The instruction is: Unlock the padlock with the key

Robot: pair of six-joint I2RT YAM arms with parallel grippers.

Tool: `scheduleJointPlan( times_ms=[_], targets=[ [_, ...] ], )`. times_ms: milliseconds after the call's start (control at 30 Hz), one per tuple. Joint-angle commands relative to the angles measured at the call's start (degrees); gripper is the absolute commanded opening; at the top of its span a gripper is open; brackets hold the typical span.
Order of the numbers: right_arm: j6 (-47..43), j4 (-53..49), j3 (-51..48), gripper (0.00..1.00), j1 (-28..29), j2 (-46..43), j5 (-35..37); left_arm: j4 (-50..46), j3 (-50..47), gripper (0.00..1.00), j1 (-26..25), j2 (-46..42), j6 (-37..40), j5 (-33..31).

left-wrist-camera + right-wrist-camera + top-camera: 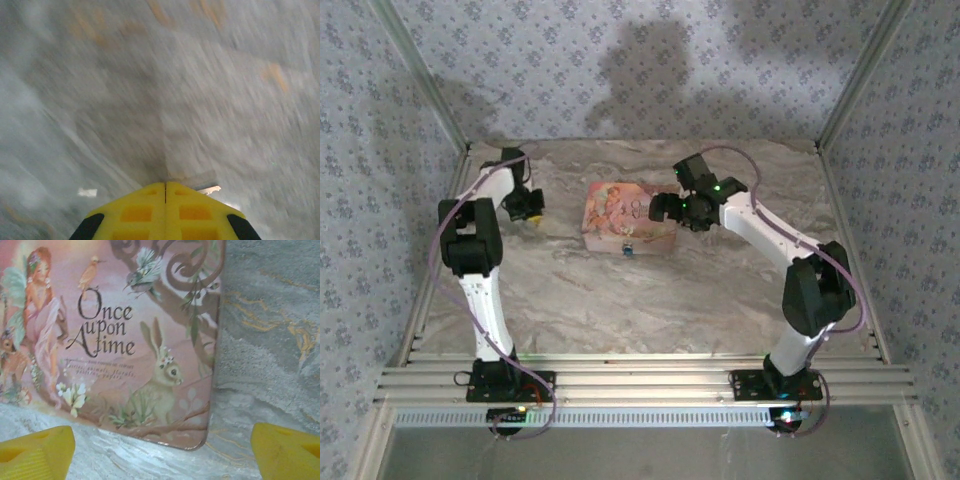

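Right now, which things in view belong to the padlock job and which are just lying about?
Job: padlock at the near side of the pink box; left gripper, shut; right gripper, open at the box's edge.
Just there: marble-patterned table; patterned walls.

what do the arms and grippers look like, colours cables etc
Both arms have white links and black joint housings: left arm, right arm. A thin purple cable loops along each. The left gripper and right gripper are chunky yellow wedges; the left's shows recessed squares and black side patches.
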Motion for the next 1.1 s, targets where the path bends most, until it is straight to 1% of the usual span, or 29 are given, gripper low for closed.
scheduleJointPlan(
  times_ms=[0,100,167,367,500,667,800,900,1000,1067],
  targets=[
    [1.0,1.5,-2.5,0.92,0.8,-2.6,-0.8,2.1,-10.2,0.0,-2.5,-6.0,-1.1,3.6],
    [1.5,5.1,-4.7,0.92,1.3,-2.7,-2.0,7.2,-18.6,0.0,-3.0,-12.3,-2.7,7.6],
    [2.6,6.9,-6.1,0.91,2.4,-3.0,-1.4,9.7,-23.6,0.0,-3.2,-17.2,-3.6,9.0],
    [4.5,6.0,-7.9,0.91,7.4,-6.0,0.5,15.8,-34.9,0.0,-3.3,-30.3,-5.3,15.7],
    [7.4,6.5,-11.3,0.91,9.5,-10.1,1.6,18.2,-38.7,0.0,-3.8,-36.0,-6.8,20.7],
    [12.9,11.7,-18.9,0.9,10.2,-16.3,0.2,17.6,-39.0,0.0,-5.9,-41.5,-6.4,25.4],
    [14.8,16.3,-22.3,0.87,11.0,-20.3,-0.4,18.3,-39.1,0.0,-10.3,-45.9,-6.6,24.4],
    [14.7,20.0,-23.1,0.84,12.2,-22.0,-0.7,19.9,-39.4,0.0,-15.0,-48.6,-8.3,21.4],
    [15.0,23.8,-22.8,0.81,12.7,-22.3,-3.5,22.6,-40.1,0.0,-20.1,-51.4,-10.2,16.3],
    [15.9,25.8,-22.7,0.8,12.7,-22.2,-4.5,25.6,-41.3,0.0,-23.7,-54.0,-10.5,10.9]
  ],
)
